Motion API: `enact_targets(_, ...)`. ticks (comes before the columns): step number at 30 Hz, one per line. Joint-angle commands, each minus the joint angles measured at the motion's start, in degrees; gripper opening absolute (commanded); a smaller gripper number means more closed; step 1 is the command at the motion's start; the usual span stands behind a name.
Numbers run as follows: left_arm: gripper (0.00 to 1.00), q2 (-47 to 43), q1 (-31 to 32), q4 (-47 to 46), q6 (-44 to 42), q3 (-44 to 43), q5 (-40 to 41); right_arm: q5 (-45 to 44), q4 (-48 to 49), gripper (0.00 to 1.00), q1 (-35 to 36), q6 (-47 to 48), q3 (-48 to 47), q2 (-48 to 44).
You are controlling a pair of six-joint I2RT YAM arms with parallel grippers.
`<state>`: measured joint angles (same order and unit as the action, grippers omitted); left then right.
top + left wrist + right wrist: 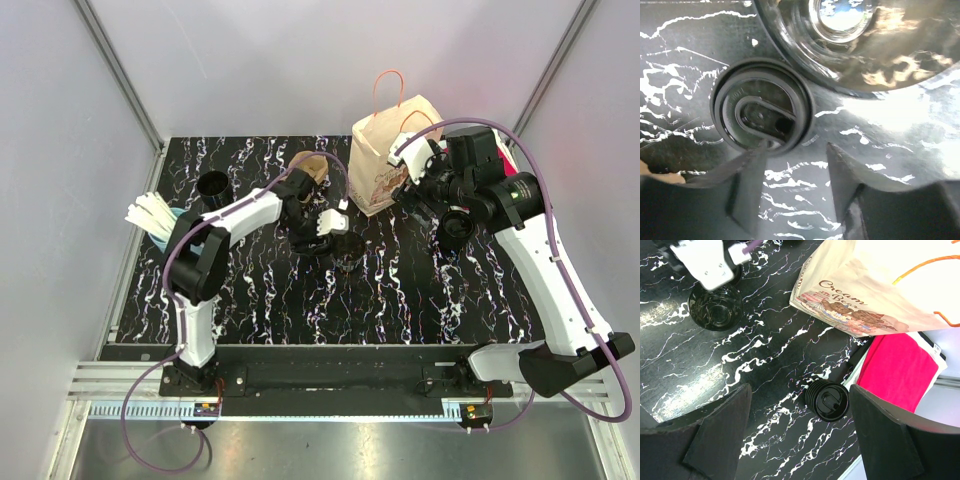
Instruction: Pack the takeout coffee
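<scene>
While the left gripper (797, 150) is hanging low over the marble table (250, 300) with its fingers spread and nothing between them, lidding looks to be the step in hand. A single black sip lid (762, 112) is lying flat on the tabletop. The tip of one finger is touching its near edge, or is all but touching it. Just beside the lid, the takeout cup (347, 257) is standing upright and uncovered near the middle of the table.

The next move probably calls for shifting the gripper so that the lid sits between the fingers. It would then close on the rim, lift, and seat the lid squarely on the cup, and only after that would anything go toward the bag.

Counting from left to right:
- One blue holder (172, 218) is sitting at the left edge, carrying a fan of white sticks (148, 212) too small to count.
- One more black cup (212, 185) is standing open at the far left, making two cups.
- One brown cardboard piece (312, 166) is lying beyond the left arm, too hidden to name.
- One paper bag (385, 165) with orange handles is standing right of centre at the far side.
- The right gripper (800, 390) is hovering released, its fingers wide and grasping nothing.
- Under it, one stack of black lids (829, 400) is sitting near the bag's right corner.
- One pink cloth (897, 370) is lying just right of that stack.
</scene>
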<state>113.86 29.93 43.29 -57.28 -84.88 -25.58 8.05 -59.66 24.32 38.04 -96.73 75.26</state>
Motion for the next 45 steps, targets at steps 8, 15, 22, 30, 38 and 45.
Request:
enact_targets(8, 0.6, -5.7, -0.6, 3.6, -15.4, 0.4, -7.4, 0.1, 0.1, 0.84, -0.4, -0.4, -1.4, -1.7)
enact_targets(15, 0.62, -1.2, -0.3, 7.1, -19.3, -3.2, -4.2, 0.2, 0.0, 0.85, -0.3, -0.5, -1.3, -1.6)
enact_targets(22, 0.62, 0.0, 0.7, 7.9, -20.4, -3.5, -3.8, 0.0, 0.0, 0.85, -0.2, -0.5, -1.1, -1.6)
enact_targets(30, 0.59, 1.5, 1.8, 7.7, -19.8, -3.9, -2.6, 0.3, -0.2, 0.84, -0.3, -0.4, -1.1, -1.5)
enact_targets(38, 0.5, 3.4, 2.1, 7.2, -18.3, -4.7, -0.2, 0.6, -0.3, 0.84, -0.3, -0.5, -1.4, -1.3)
enact_targets(45, 0.4, 3.2, 2.1, 6.9, -17.7, -4.5, 0.0, 0.6, -0.3, 0.85, -0.4, -0.5, -1.6, -1.3)
